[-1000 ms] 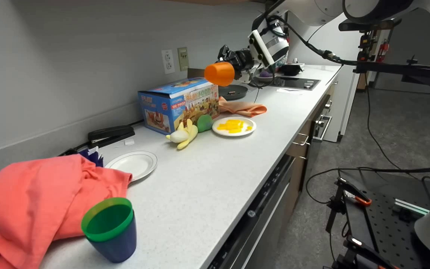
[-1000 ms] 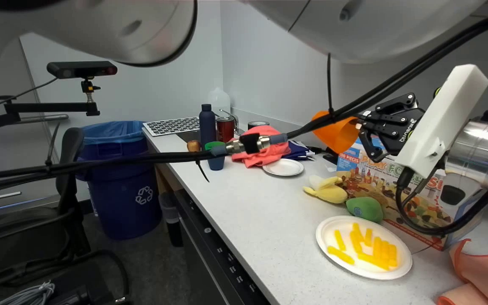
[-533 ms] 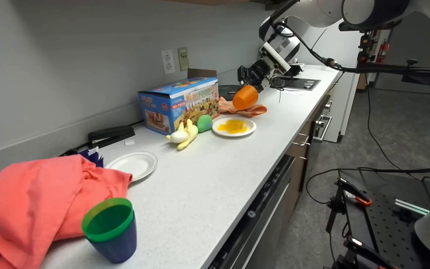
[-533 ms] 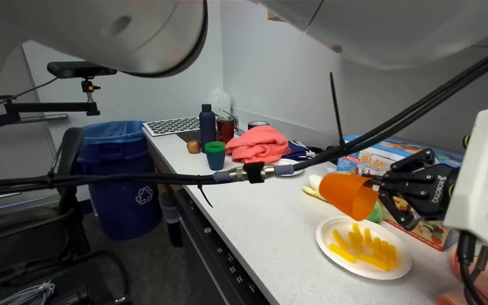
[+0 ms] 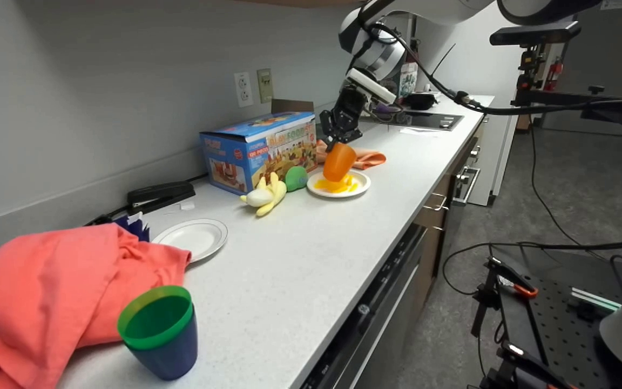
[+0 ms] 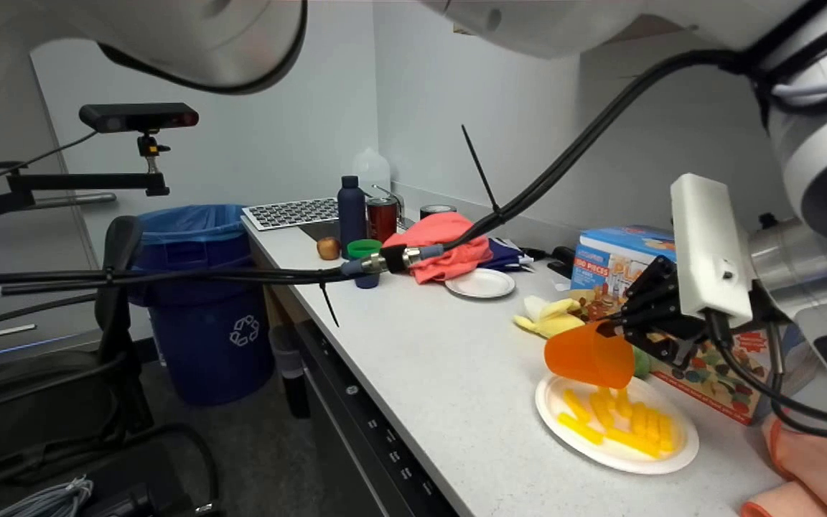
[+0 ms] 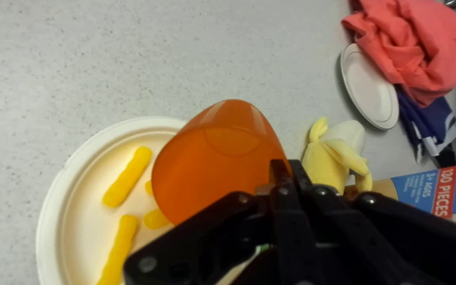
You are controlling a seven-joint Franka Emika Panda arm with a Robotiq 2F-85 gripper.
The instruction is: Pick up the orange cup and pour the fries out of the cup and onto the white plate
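Observation:
The orange cup (image 5: 339,162) is tilted on its side just above the white plate (image 5: 365,187) in both exterior views. Its mouth is turned toward the gripper side and tilted upward, as also shows on the cup (image 6: 589,357). Several yellow fries (image 6: 632,441) lie on the plate (image 6: 688,449). In the wrist view the cup (image 7: 220,162) hides part of the plate (image 7: 50,237) and some fries; other fries (image 7: 127,178) show beside it. I see no fries inside the cup. My gripper (image 7: 289,168) is shut with its fingertips pinching the cup's side wall near the rim.
A toy food box (image 5: 268,154) stands against the wall, with a peeled toy banana (image 5: 265,194) and a green toy (image 5: 296,178) in front. Another plate (image 5: 211,237), a coral cloth (image 5: 68,286) and a green cup (image 5: 160,335) stand farther along. An orange cloth (image 5: 367,158) lies behind.
My gripper has come down with the cup from above the box to just over the plate. The cup has tipped with it. The fries look about the same.

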